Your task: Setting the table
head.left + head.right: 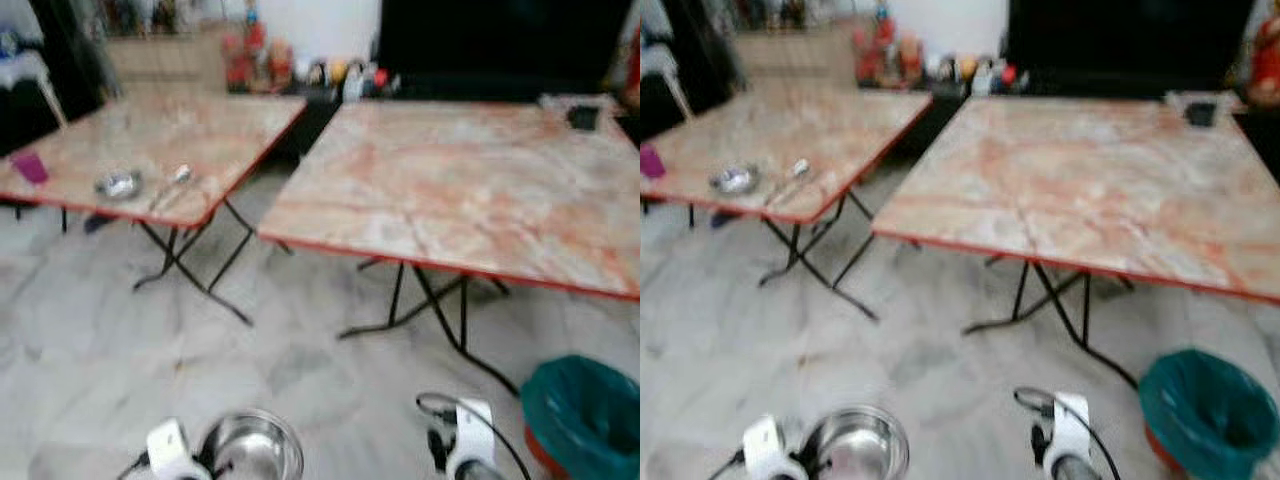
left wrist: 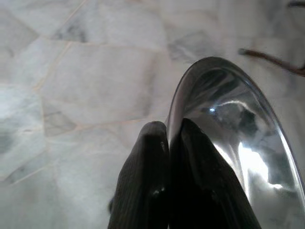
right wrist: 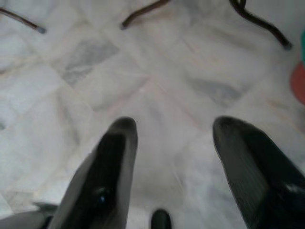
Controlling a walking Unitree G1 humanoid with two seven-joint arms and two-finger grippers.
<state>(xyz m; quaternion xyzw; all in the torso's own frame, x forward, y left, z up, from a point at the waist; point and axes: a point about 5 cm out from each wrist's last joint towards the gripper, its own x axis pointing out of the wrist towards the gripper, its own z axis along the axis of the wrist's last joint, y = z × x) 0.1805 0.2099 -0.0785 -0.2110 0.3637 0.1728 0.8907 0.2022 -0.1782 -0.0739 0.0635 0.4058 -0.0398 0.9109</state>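
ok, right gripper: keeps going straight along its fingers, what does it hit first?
Most likely the marble floor. The right gripper is open, empty and aimed at bare tiles; table legs sit farther off, though depth is unclear.

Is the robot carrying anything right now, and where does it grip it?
Its left hand pinches a shiny steel bowl by the rim. The right hand is open, holding nothing.

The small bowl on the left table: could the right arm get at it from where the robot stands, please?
Probably not. The small bowl sits well ahead on the left table, with open floor between, while the right tool hangs low, open over the floor.
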